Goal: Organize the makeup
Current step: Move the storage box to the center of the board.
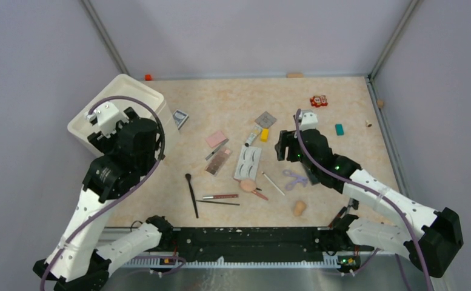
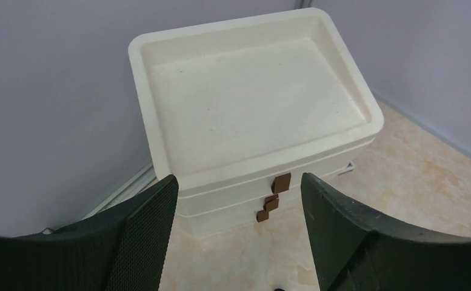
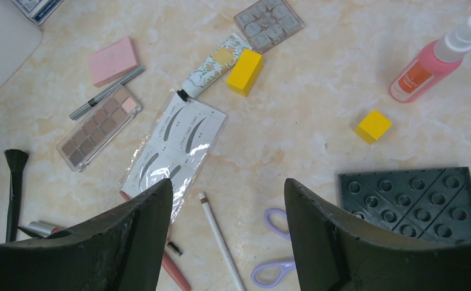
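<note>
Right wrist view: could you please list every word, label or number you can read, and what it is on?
No text is legible.
Pink spray bottle: orange label, print too blurred.
Floral-patterned white tube: yellow patch, nothing readable.
Blue-patterned card box: markings too small.

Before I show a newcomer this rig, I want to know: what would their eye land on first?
The clutter at centre: white eyelash card, brown eyeshadow palette, pink compact. Then the cream drawer box at the far left, with the left end effector open and aimed at it.
</note>
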Controlling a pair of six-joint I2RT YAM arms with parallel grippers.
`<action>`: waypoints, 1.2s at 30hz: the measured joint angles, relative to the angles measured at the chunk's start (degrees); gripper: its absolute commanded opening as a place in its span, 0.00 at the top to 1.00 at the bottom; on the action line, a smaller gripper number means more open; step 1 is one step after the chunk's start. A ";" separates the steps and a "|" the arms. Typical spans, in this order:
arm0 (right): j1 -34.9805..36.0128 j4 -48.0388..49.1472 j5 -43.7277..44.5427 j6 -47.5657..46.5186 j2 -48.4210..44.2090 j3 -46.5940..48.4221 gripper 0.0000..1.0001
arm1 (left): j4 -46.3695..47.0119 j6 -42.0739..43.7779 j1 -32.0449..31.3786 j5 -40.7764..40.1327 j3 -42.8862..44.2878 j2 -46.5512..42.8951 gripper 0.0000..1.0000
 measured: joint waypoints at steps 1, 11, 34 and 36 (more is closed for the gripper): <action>0.00 0.00 -0.04 0.00 0.00 0.00 0.33 | 0.07 0.07 1.42 0.76 -0.02 0.55 0.19; 0.00 -0.26 -0.39 -0.04 -1.03 0.00 0.33 | 8.33 9.16 35.21 23.61 -6.47 5.25 0.17; 0.00 -1.14 -2.14 -2.05 -1.42 0.00 0.33 | 19.96 13.68 59.34 44.63 -11.89 10.36 0.43; 0.00 -1.14 -2.16 -2.08 -1.42 0.00 0.33 | 21.03 13.70 59.39 45.42 -11.89 10.86 0.50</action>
